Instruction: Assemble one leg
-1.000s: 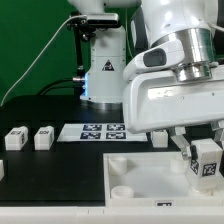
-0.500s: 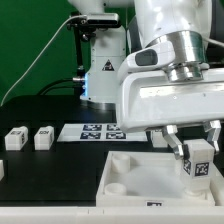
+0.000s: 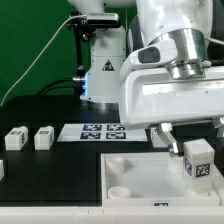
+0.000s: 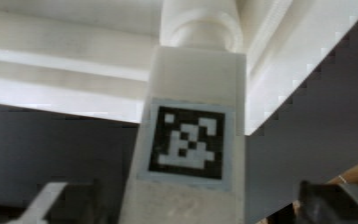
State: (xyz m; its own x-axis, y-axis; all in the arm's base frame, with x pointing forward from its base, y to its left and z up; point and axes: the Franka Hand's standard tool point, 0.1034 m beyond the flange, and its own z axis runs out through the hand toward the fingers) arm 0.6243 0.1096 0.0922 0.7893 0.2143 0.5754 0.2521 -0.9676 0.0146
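A white leg with a black-and-white marker facing the camera stands upright at the right side of the large white panel. In the wrist view the leg fills the middle, its round end against the panel. My gripper is open just above and around the leg's top. In the wrist view the gripper has a dark finger on each side of the leg, with a gap between each finger and it. Two more legs lie on the black table at the exterior view's left.
The marker board lies behind the panel. A white piece shows at the exterior view's left edge. A white machine base with a cable stands at the back. The panel has a round socket near its front corner.
The fingers have spread apart and let go of the leg. The leg has shifted slightly toward the exterior view's left and now stands on its own on the panel.
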